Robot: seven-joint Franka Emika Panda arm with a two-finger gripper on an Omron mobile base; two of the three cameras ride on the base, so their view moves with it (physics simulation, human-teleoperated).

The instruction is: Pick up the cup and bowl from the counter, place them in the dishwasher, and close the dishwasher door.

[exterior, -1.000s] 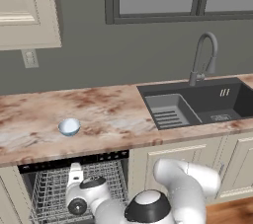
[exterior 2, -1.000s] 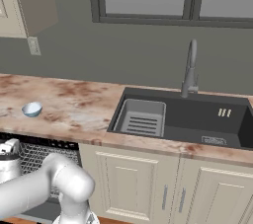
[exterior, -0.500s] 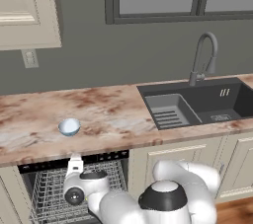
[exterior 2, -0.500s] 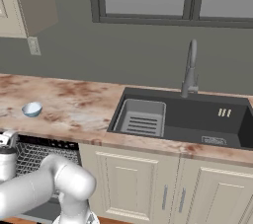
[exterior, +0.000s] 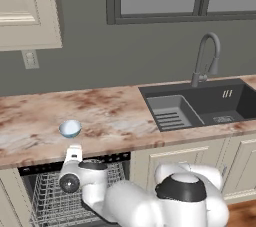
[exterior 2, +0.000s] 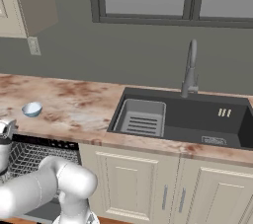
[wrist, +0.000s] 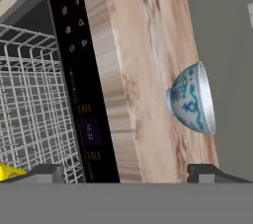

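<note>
- Left base view: high, behind the arm, looking forward and down. Marbled table (exterior: 105, 108) runs across mid-frame, sink (exterior: 200, 103) at right, window above.
- Right base view: same height, set further right. Sink (exterior 2: 183, 117) near centre, bowl (exterior 2: 31, 109) far left.
- Both base views share table, bowl (exterior: 70, 128), sink, faucet and the open dishwasher (exterior: 50, 196) rack.
- Hand view: close in, rolled sideways. Table (wrist: 138, 70) edge runs top to bottom, dishwasher (wrist: 79, 85) control strip beside it, bowl (wrist: 192, 99) seen side-on.
</note>
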